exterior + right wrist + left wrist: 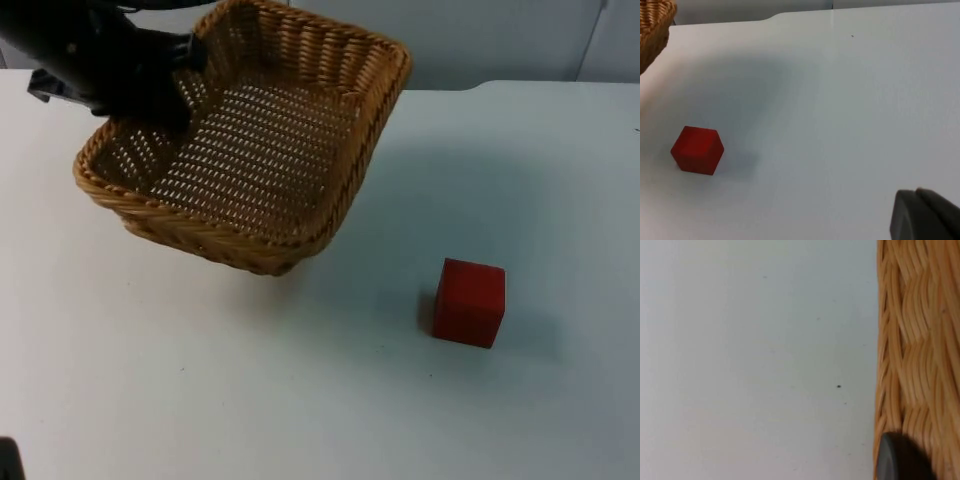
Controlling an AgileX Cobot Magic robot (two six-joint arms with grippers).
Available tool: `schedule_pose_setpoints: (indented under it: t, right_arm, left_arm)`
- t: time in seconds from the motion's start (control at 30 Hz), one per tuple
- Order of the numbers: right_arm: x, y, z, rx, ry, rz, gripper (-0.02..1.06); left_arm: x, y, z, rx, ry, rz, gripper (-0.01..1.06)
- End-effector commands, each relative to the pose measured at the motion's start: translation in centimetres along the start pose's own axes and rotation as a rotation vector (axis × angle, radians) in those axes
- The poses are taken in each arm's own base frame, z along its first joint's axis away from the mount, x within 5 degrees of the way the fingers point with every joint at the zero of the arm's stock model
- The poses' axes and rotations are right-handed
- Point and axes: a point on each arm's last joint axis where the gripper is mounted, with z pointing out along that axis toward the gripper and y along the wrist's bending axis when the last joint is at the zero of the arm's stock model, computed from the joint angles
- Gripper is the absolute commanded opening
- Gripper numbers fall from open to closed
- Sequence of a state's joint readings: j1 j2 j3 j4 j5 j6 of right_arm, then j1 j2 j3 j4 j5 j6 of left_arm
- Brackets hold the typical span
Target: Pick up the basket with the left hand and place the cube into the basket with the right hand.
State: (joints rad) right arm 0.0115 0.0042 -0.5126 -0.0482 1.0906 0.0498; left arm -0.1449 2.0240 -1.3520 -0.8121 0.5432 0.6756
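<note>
Left end effector (180, 75) grips the basket (250, 140) rim, raised and tilted. Cube (469, 302) sits on the surface (300, 400), well apart from the right end effector (925, 215), whose state cannot be told.

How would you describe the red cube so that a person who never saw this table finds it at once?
Start at the white table and find the wicker basket that the left gripper holds tilted by its rim. The red cube sits alone on the bare surface nearer the right arm's side, apart from the basket. It is small, solid and red.
</note>
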Motion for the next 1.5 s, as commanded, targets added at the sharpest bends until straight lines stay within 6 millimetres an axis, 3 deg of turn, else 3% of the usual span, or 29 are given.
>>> schedule_pose_setpoints:
  t: [0.0,0.17,0.5,1.47]
  right_arm:
    - [0.0,0.0,0.0,0.000,-0.012,-0.007,0.00]
    - [0.0,0.0,0.0,0.000,-0.012,-0.007,0.00]
    - [0.0,0.0,0.0,0.000,-0.012,-0.007,0.00]
    - [0.0,0.0,0.0,0.000,-0.012,-0.007,0.00]
  left_arm:
    - [-0.2,-0.1,-1.5,-0.040,-0.086,-0.027,0.00]
    - [0.8,-0.3,-2.7,-0.068,-0.113,-0.035,0.00]
    - [2.7,-1.1,-2.5,0.032,-0.007,-0.110,0.00]
    - [3.1,-1.5,-2.5,0.071,0.031,-0.160,0.00]
